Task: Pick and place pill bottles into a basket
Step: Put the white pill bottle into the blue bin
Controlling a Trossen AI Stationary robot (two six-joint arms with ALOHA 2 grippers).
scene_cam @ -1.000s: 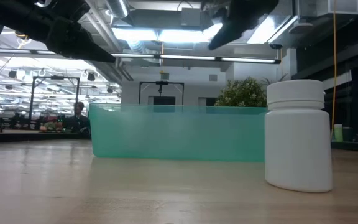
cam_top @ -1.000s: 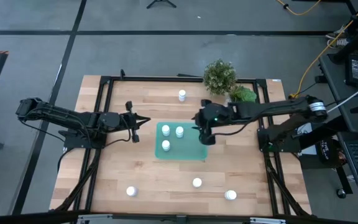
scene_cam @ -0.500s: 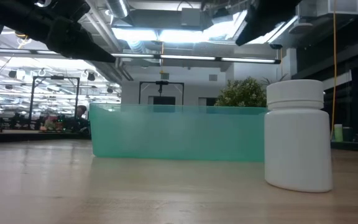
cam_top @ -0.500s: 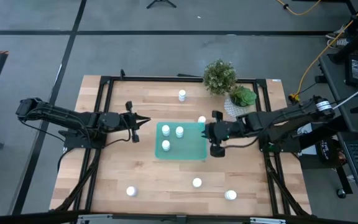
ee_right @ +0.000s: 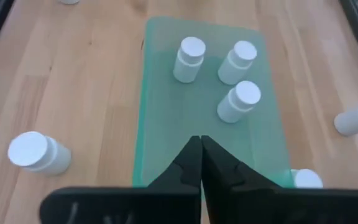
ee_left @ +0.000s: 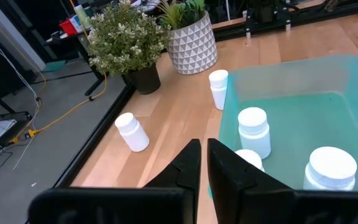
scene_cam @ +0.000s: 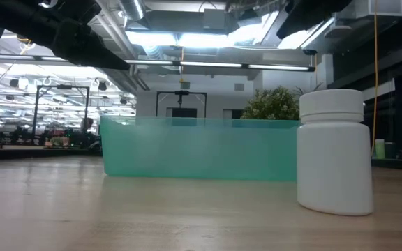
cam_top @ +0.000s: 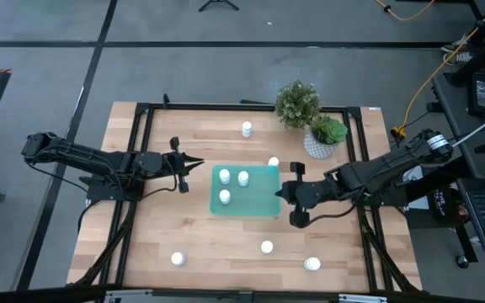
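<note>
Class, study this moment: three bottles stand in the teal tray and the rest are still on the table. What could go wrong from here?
1. One loose bottle stands right against the teal tray's far outer wall, so a hand reaching for it may bump or shift the tray.
2. The three bottles in the tray stand close together, so adding another nearby could topple one.
3. The right hand, shut and empty, hangs at the tray's edge and could clip it.

Two plants at the table's far edge.
We see a bushy plant [cam_top: 297, 102] in a dark pot beside a leafy plant [cam_top: 327, 130] in a white patterned pot [cam_top: 317, 147].
</note>
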